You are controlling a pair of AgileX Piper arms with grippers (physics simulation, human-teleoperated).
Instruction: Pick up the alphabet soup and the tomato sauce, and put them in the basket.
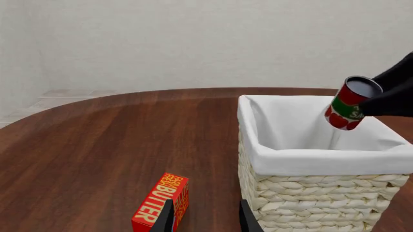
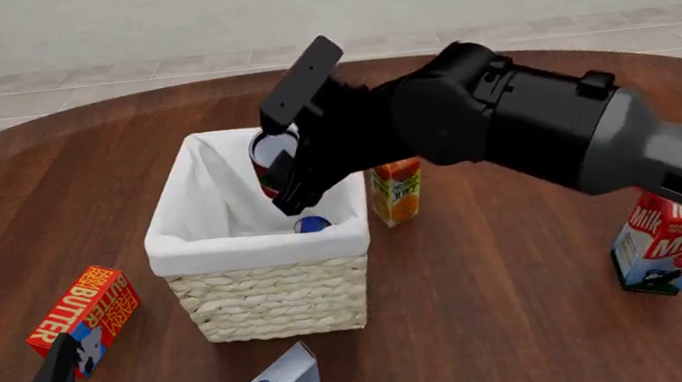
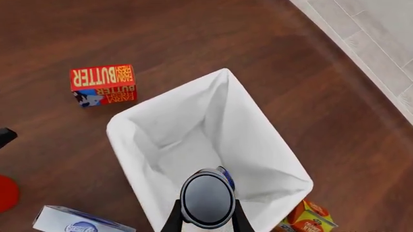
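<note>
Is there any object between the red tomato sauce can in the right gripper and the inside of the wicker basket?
Nothing visible blocks it. The red-and-green tomato sauce can hangs in the right gripper above the white-lined wicker basket; the blue alphabet soup can already lies inside.

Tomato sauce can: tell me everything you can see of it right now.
The tomato sauce is a small cylindrical can with a red label, a green patch and a pale silvery top. It is clamped in the right gripper, tilted, held above the basket opening and not touching the white liner. The alphabet soup already lies inside.
</note>
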